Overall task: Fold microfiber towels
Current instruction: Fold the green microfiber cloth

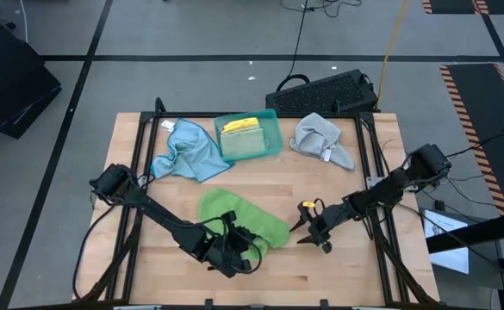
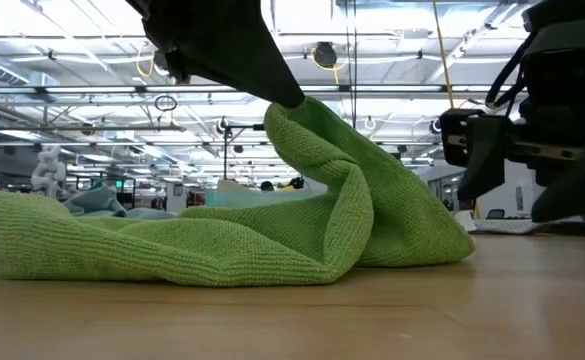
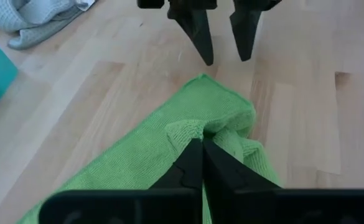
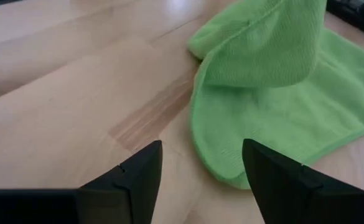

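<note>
Pinching a raised fold of the green towel (image 1: 243,220) at the table's (image 1: 338,267) front middle, the left gripper (image 3: 201,144) is holding its fingers closed on the cloth, while the right gripper (image 1: 310,231) is hovering spread open just beside the towel's edge, apparently not touching it.

A rumpled green microfiber towel (image 2: 222,235) lies on the pale wooden table (image 2: 292,320), 1 fold pinched and lifted by a dark gripper (image 2: 284,97) from above.
</note>
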You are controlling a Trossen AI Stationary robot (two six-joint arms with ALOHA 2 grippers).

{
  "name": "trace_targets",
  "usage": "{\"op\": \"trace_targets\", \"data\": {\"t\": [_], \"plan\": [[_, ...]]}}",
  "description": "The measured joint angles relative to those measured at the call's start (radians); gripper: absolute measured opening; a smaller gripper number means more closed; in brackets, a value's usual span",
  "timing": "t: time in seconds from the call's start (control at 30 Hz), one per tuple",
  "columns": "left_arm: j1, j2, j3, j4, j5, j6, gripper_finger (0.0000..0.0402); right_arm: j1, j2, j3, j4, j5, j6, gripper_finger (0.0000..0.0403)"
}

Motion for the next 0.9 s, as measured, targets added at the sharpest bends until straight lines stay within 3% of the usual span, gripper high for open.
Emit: {"op": "trace_targets", "data": {"t": [0.3,0.57,0.9], "plan": [[0.075,0.000,0.000,0.001,-0.037,-0.033,0.0027,0.000,0.147,0.104,-0.055,0.025,-0.010,0.0188],[0.114,0.006,0.001,-0.002,-0.035,-0.078,0.0038,-0.017,0.163,0.112,-0.085,0.104,-0.031,0.0175],[0.093,0.007,0.001,-0.002,-0.008,-0.148,0.0125,-0.043,0.157,0.112,-0.135,0.117,0.014,0.0010]]}}
